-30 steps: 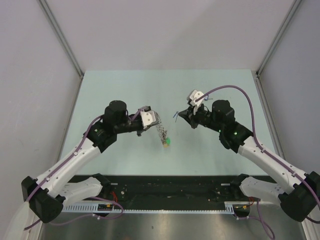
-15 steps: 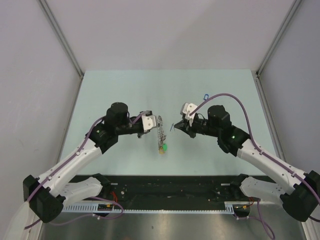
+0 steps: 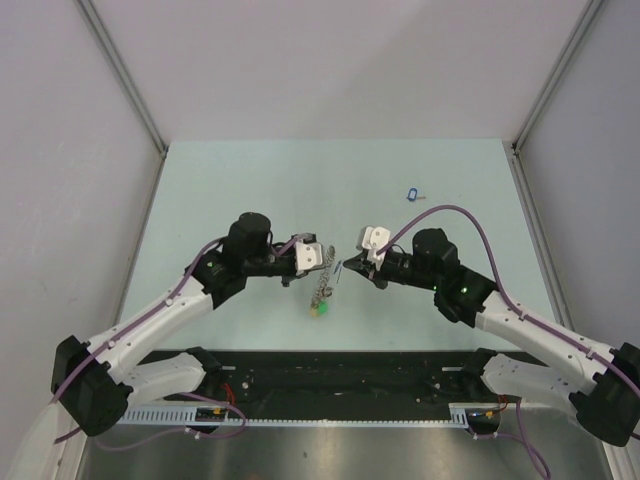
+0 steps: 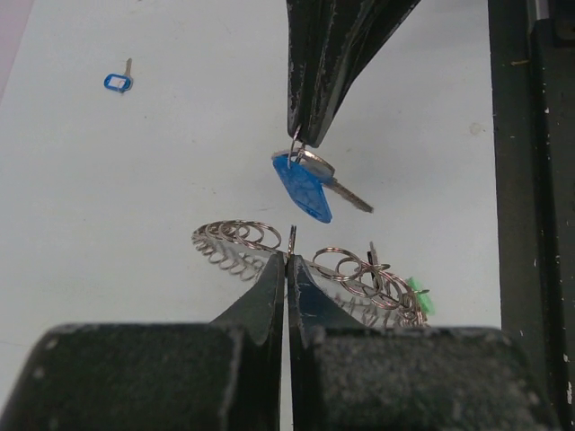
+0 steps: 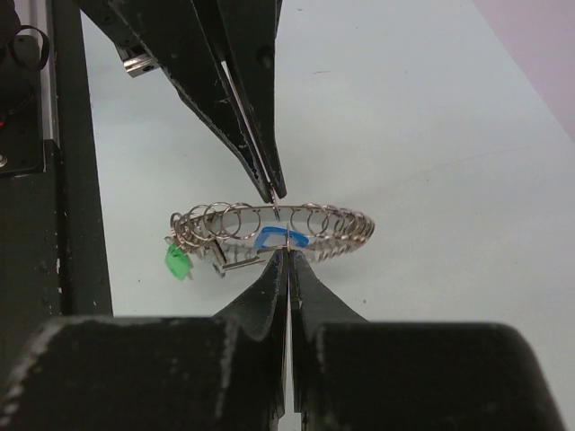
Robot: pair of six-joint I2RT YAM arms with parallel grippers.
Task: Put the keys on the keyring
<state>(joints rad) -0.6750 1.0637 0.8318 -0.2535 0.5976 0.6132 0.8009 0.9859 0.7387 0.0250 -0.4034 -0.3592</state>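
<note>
Drawn closer: right gripper (image 4: 305,135) pinching blue-tagged key (image 4: 301,184), left gripper (image 5: 274,189) clamping keyring (image 5: 269,214), tips now nearly meeting; threading looks next

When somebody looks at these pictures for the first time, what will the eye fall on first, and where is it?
The two grippers almost meet tip to tip above the middle of the table: the left gripper is shut on the keyring, and the right gripper holds a blue-tagged key right beside that ring. A second blue-tagged key lies alone on the table, farther back on the right.
</note>
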